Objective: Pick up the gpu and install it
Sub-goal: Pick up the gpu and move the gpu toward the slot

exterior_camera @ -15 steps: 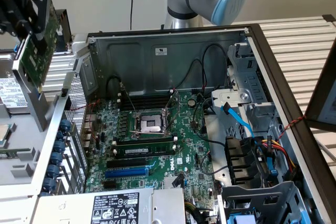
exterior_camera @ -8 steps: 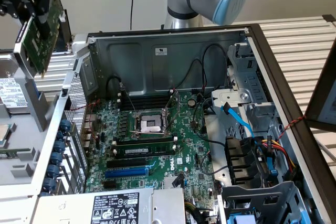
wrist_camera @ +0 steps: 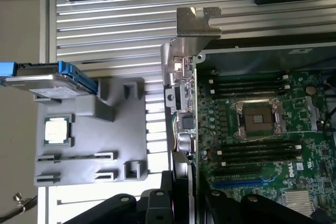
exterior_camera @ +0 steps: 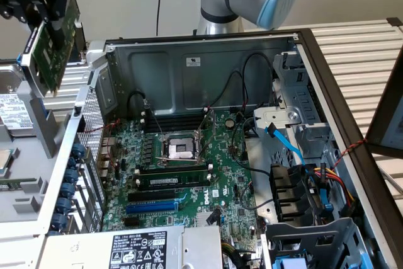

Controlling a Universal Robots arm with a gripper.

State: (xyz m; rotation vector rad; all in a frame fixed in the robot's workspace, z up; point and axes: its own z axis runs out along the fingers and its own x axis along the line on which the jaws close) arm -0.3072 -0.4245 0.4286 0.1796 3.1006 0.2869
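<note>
The gpu (exterior_camera: 51, 55), a green circuit board with a silver end bracket, hangs in the air over the upper left corner of the open computer case (exterior_camera: 189, 61), on the exterior view's left. My gripper (exterior_camera: 44, 17) is shut on it from above. In the wrist view the gpu (wrist_camera: 184, 108) shows edge-on, its silver bracket (wrist_camera: 197, 22) pointing away from the gripper (wrist_camera: 181, 187), whose black fingers clamp the card's near end. The large green motherboard (exterior_camera: 189, 174) lies in the case with a blue slot (exterior_camera: 151, 207) near its front, the same blue slot (wrist_camera: 239, 183) showing beside the held card.
A grey parts holder (wrist_camera: 89, 145) beside the case carries a processor chip (wrist_camera: 56, 129) and a hard drive (wrist_camera: 47, 80). A memory stick (exterior_camera: 173, 181) sits in the motherboard. Cables and drive cages (exterior_camera: 302, 174) crowd the case's right side. A power supply (exterior_camera: 138, 247) lies in front.
</note>
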